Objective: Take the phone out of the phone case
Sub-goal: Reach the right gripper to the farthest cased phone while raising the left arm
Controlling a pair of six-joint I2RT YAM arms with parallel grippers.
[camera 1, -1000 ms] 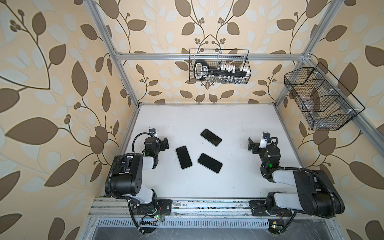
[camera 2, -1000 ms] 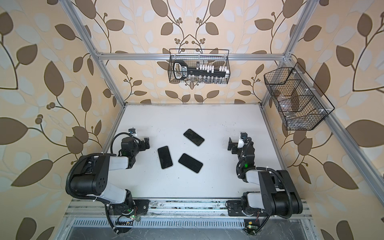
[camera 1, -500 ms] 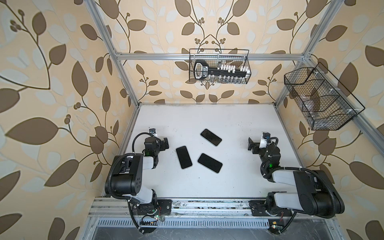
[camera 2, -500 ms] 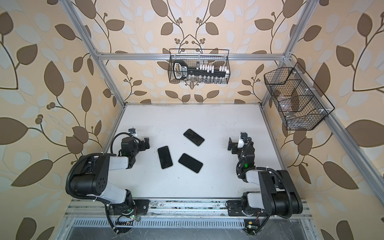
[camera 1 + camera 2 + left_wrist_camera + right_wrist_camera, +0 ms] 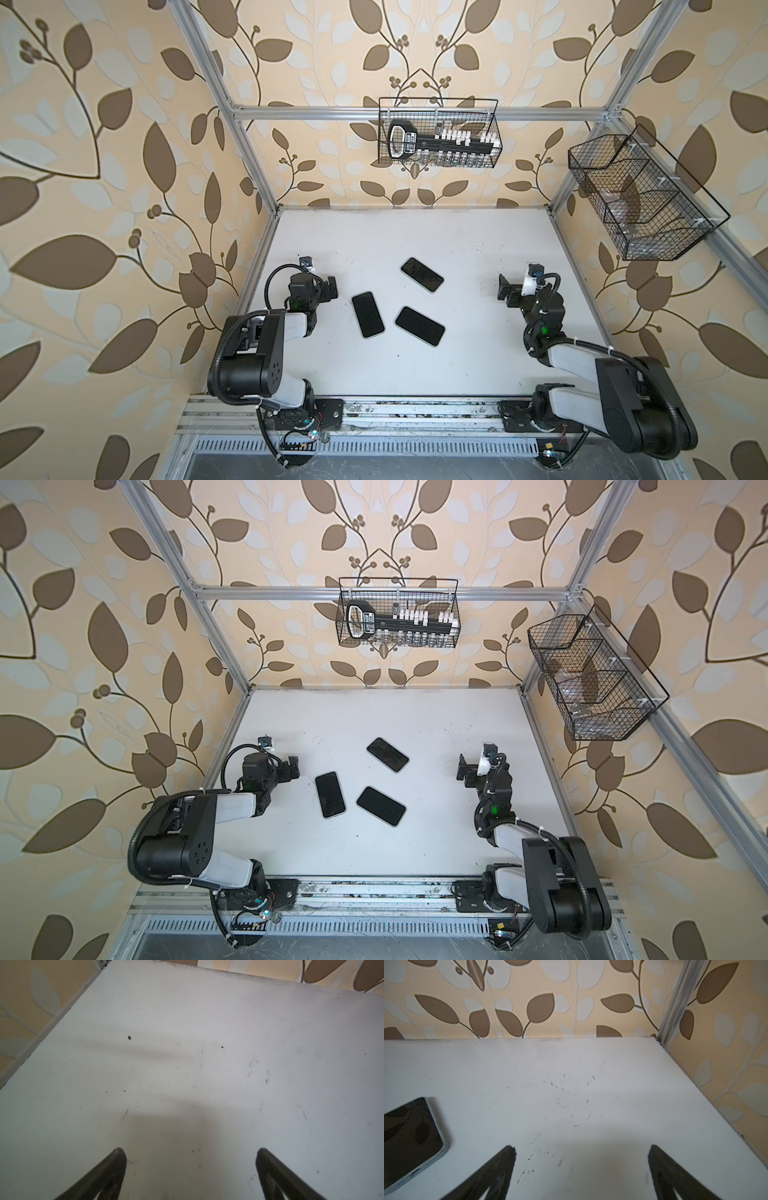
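Three phones lie screen up in the middle of the white table (image 5: 415,232), each with a pale rim that looks like a phone case: a left phone (image 5: 368,314) (image 5: 330,794), a far phone (image 5: 422,275) (image 5: 387,754) and a near phone (image 5: 420,326) (image 5: 380,806). My left gripper (image 5: 330,287) (image 5: 190,1151) rests low, just left of the left phone, open over bare table. My right gripper (image 5: 503,289) (image 5: 582,1148) stands open well right of the phones, nothing between its fingers. In the right wrist view one phone (image 5: 409,1138) shows beside the gripper, apart from it.
A wire basket (image 5: 438,133) holding a black rack of small white parts hangs on the back wall. A second wire basket (image 5: 640,199) hangs on the right wall. Aluminium frame posts (image 5: 249,166) stand at the table's corners.
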